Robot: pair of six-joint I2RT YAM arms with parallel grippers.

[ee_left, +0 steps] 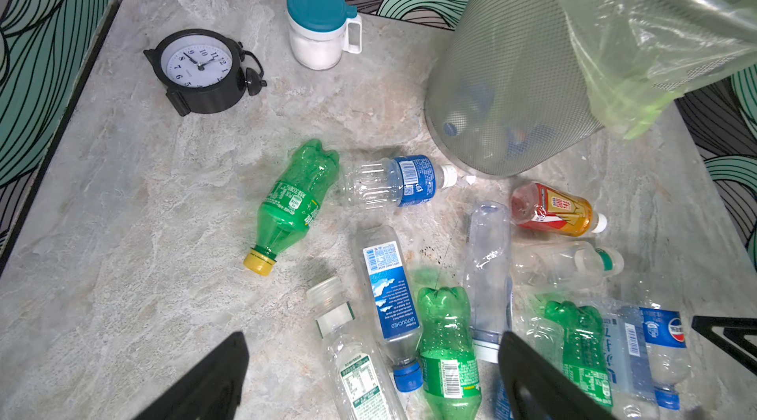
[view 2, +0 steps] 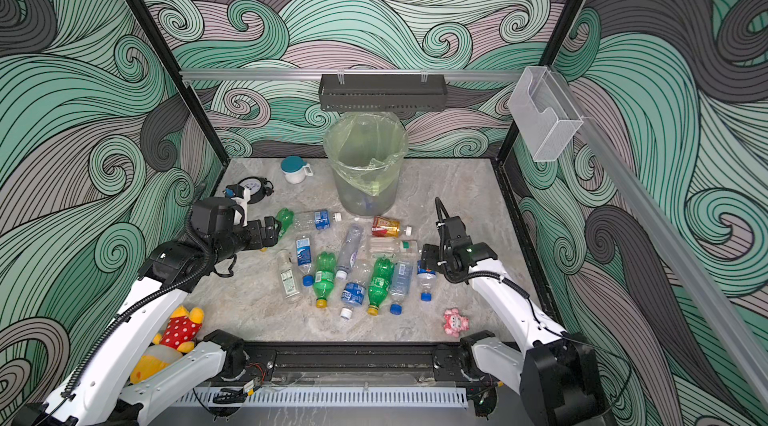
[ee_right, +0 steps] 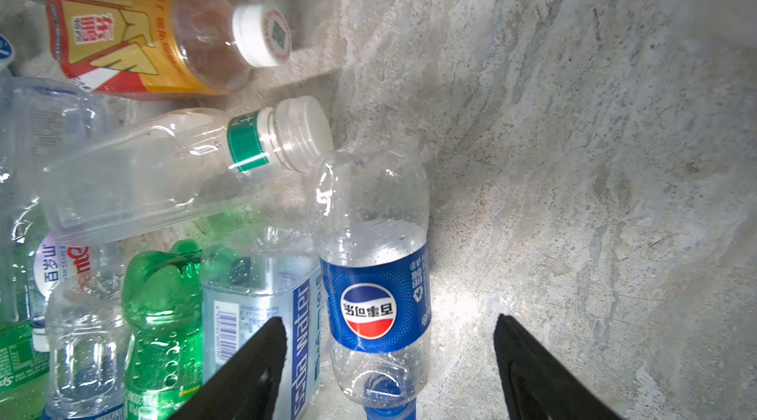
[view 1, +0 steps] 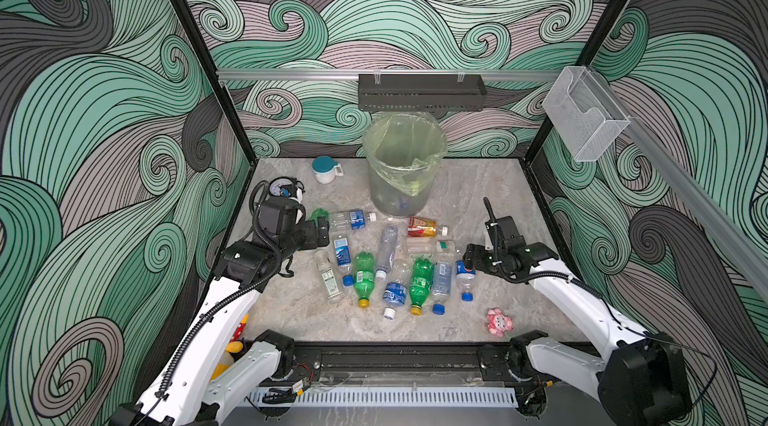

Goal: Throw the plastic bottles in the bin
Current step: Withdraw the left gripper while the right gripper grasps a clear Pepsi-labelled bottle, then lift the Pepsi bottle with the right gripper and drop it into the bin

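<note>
Here, the right tool (ee_right: 388, 317) is straddling a Pepsi bottle (ee_right: 370, 233) lying on the worktop (ee_right: 573, 151), jaws apart, not gripping; the left tool (ee_left: 372, 334) is hanging open, empty. Light, crushable, slick: probably gripping best mid-label.

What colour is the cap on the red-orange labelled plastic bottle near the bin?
White cap on the red-orange labelled plastic bottle; clearest in the right wrist view.

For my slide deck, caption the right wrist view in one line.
Right fingers stand open around a blue-labelled bottle lying on the marble table, beside more bottles.
</note>
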